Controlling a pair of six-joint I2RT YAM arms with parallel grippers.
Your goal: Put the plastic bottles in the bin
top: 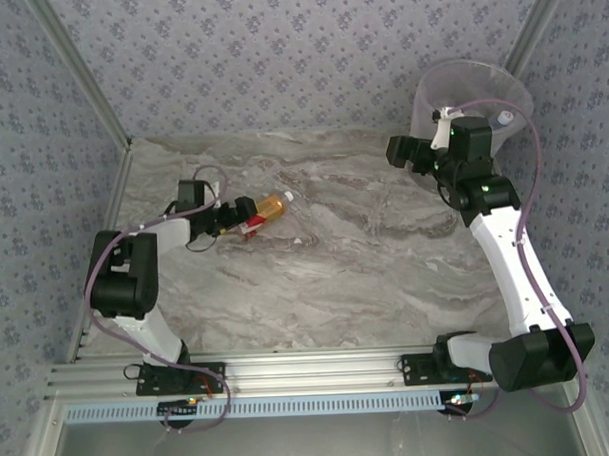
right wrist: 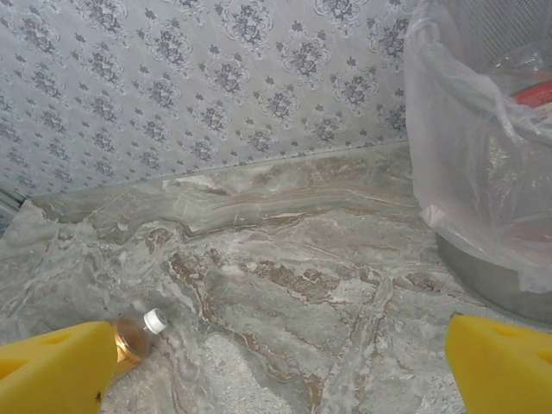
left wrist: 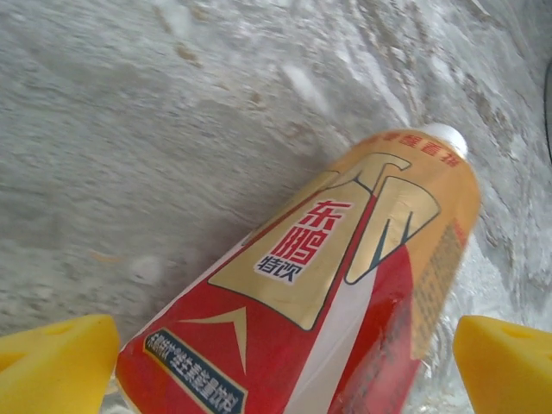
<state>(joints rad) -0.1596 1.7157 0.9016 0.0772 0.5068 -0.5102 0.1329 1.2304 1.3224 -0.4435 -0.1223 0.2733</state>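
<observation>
One amber bottle (top: 271, 206) lies on its side on the marble desk (top: 336, 277), left of the middle in the top view. Its white cap (top: 286, 197) points up and to the right. The left gripper (top: 236, 218) is wide open. The fat end of the bottle sits between its yellow fingers (left wrist: 52, 358), and they are not squeezing it yet.

I think the step now is picking this bottle up. Next the gripper needs to close on it, lift it, and carry it across to the bin (top: 472, 87) in the upper right of the frame. The bottle is round and could roll, so the hold should be firm.

The right gripper (top: 400, 150) is wide open too and holds nothing. It is just beside the bin. Inside the bag (right wrist: 466, 172) I see something clear with red on it, maybe bottles.

The red and gold label (left wrist: 319, 259) reads "东鹏特饮". The small writing in the dark box below is too tiny to read.
</observation>
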